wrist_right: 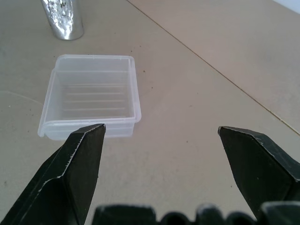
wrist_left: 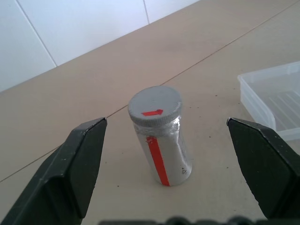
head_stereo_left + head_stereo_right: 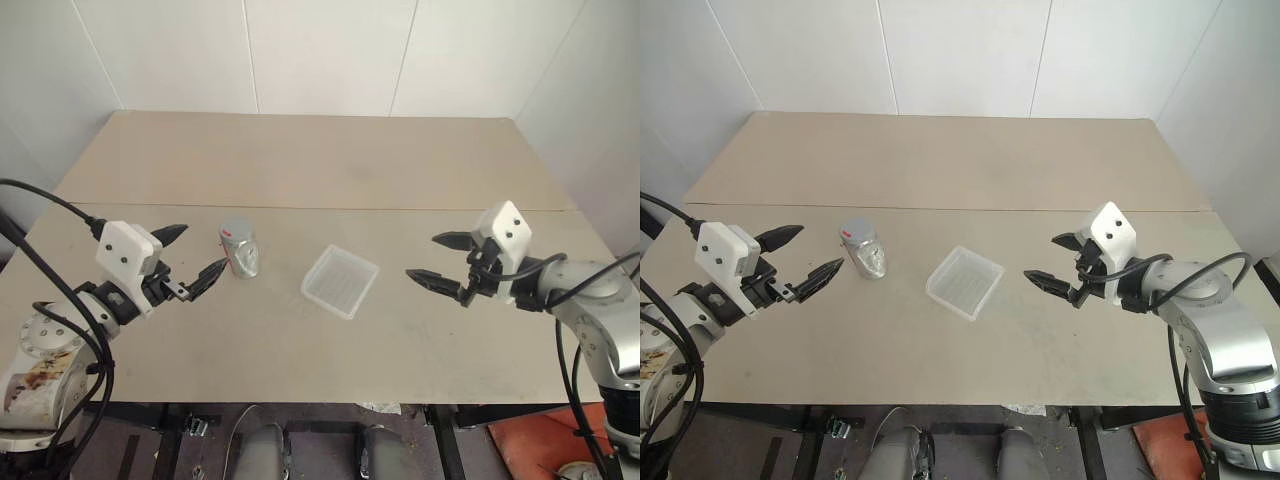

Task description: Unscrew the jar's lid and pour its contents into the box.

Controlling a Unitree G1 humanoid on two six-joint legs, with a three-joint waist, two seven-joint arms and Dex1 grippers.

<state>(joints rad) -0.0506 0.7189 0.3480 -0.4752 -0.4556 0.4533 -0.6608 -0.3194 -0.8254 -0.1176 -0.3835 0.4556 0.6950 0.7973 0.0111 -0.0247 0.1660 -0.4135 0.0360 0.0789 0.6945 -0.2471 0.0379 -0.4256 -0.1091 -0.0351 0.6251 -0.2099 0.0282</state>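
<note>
One capped jar (image 3: pixel 239 249), one box (image 3: pixel 340 281) on the table, two wide-spread tools above it.

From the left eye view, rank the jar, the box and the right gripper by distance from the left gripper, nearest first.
1. The jar, upright just beyond the open left gripper.
2. The box, mid-table.
3. The right gripper, open, on the far side of the box.

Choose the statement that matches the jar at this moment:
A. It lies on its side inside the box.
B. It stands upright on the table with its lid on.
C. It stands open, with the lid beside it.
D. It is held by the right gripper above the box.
B. The jar stands upright on the table with the grey lid on top, apart from the box, and the open left gripper is not gripping it.
</note>
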